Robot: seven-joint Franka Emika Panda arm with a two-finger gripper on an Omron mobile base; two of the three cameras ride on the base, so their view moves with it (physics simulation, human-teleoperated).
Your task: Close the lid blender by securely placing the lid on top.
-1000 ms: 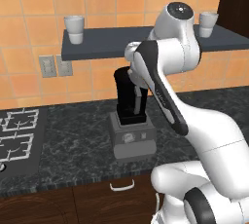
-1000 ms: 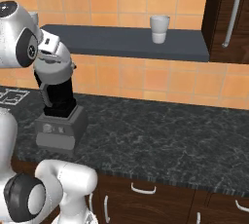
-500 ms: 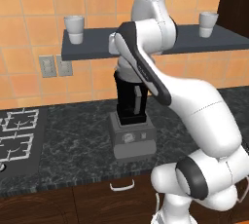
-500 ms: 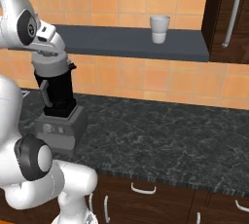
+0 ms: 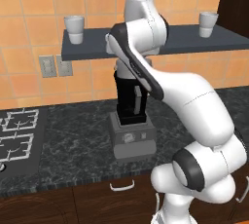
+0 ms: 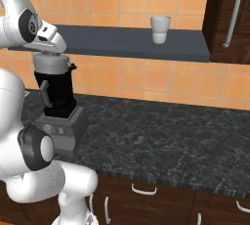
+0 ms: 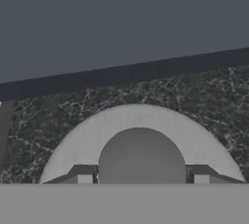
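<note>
The blender (image 6: pixel 57 94) stands on the dark counter, a black jar on a boxy grey base (image 5: pixel 133 140) with a round front knob. The round light-grey lid (image 6: pixel 50 63) sits on the jar's top, level with it. My gripper (image 6: pixel 49 54) comes straight down onto the lid from above. In the hand view the lid (image 7: pixel 141 125) lies directly below me, and my gripper (image 7: pixel 143 179) is shut on its raised centre knob, one fingertip (image 7: pixel 85 179) against each side. In the left base view my arm hides the jar's top; the black jar (image 5: pixel 130 99) shows under it.
A dark shelf (image 6: pixel 132 43) runs along the tiled wall just above the blender, carrying white cups (image 6: pixel 160 28) (image 5: pixel 74 28) (image 5: pixel 208 23). A stove (image 5: pixel 17 135) lies at the left, a dark cabinet (image 6: pixel 229 18) at the right. Speckled counter (image 6: pixel 166 141) stretches right of the blender.
The arm's upper links have swung round and risen above the jar. The lid, tilted and off to one side before, is now level over the jar's top in my gripper.
</note>
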